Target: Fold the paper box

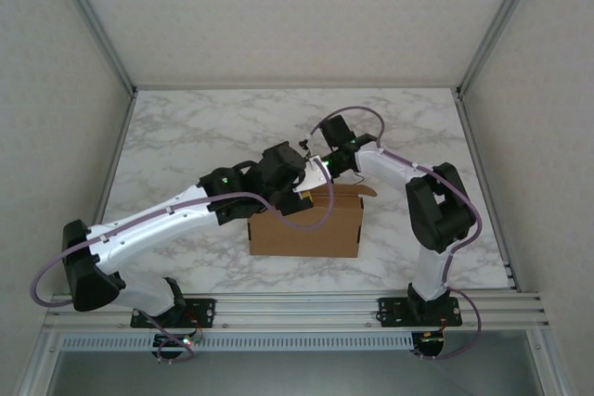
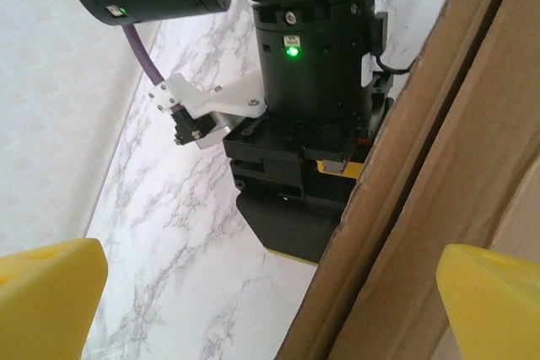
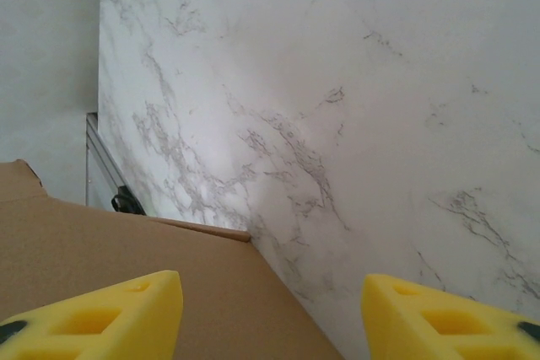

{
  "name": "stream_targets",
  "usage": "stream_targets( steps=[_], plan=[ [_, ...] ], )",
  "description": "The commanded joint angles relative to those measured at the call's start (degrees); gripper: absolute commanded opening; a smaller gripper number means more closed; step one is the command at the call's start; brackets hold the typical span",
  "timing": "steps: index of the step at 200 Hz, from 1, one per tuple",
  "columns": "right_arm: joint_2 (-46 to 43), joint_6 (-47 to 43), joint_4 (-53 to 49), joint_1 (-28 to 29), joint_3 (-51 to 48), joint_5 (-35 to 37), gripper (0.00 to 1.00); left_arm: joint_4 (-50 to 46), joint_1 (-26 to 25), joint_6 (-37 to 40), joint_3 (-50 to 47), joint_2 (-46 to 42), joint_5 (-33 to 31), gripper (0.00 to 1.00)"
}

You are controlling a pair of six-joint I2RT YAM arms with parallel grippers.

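Status: part-way, by my judgement. The plain brown cardboard paper box [image 1: 306,227] stands near the middle of the white marble-patterned surface [image 1: 186,136], just ahead of the two arm bases. It is raised into a box shape with an upright front wall. One small brown flap [image 1: 368,191] juts out at its far right corner. Closing the top and tucking that flap appear to be outstanding.

Left arm [image 1: 158,224]: reaches in from the near left to the box's top edge. The left jaws are spread fully wide. One yellow fingertip [image 2: 46,292] hangs over bare marble and the other is over cardboard, so a cardboard wall runs up between them, unclamped.

Right arm [image 1: 436,210]: arches over from the right to the far side of the box. The right jaws are apart, with nothing seen pinched between the yellow fingertips [image 3: 110,314]. A brown panel lies beyond them, against the marble.

Not verifiable:
- Both wrists cover the top of the box from above, so the state of the lid and of the inner flaps cannot be confirmed.
- In the left wrist view the right arm's black housing with a green light [image 2: 312,82] blocks the far side.
- I cannot tell whether either set of fingertips touches the cardboard.
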Motion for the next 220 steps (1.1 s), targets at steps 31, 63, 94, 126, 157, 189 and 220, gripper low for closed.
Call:
stream_targets(
  steps=[31, 63, 94, 126, 157, 189, 220],
  plan=[
    [-3.0, -1.4, 0.5, 1.3, -2.7, 0.6, 0.58, 3.7, -2.1, -5.0, -3.5, -3.3, -2.5, 1.00],
    [-5.2, -0.9, 1.3, 1.6, -4.2, 0.8, 0.57, 6.0, -2.4, -8.1, 0.2, -6.2, -4.0, 1.00],
    [-7.9, -0.9, 1.4, 2.4, -5.2, 1.4, 0.57, 8.7, -2.5, -13.1, 2.6, -7.6, -8.6, 1.00],
    [-10.6, -0.9, 1.4, 3.7, -7.0, 2.7, 0.56, 4.4, -0.4, -30.3, 9.9, -4.3, -27.3, 1.00],
    [-13.4, -0.6, 1.8, 5.7, -9.0, 4.8, 0.54, 1.0, 0.6, -34.8, 10.9, -3.8, -32.3, 1.00],
    [-16.6, -0.7, 1.8, 7.2, -10.7, 8.0, 0.54, 4.4, 4.7, -41.9, 6.8, -9.0, -27.0, 1.00],
    [-18.3, -1.7, 1.2, 8.1, -11.7, 10.4, 0.54, 3.0, 8.3, -46.6, 6.5, -10.2, -20.7, 1.00]
  ],
)
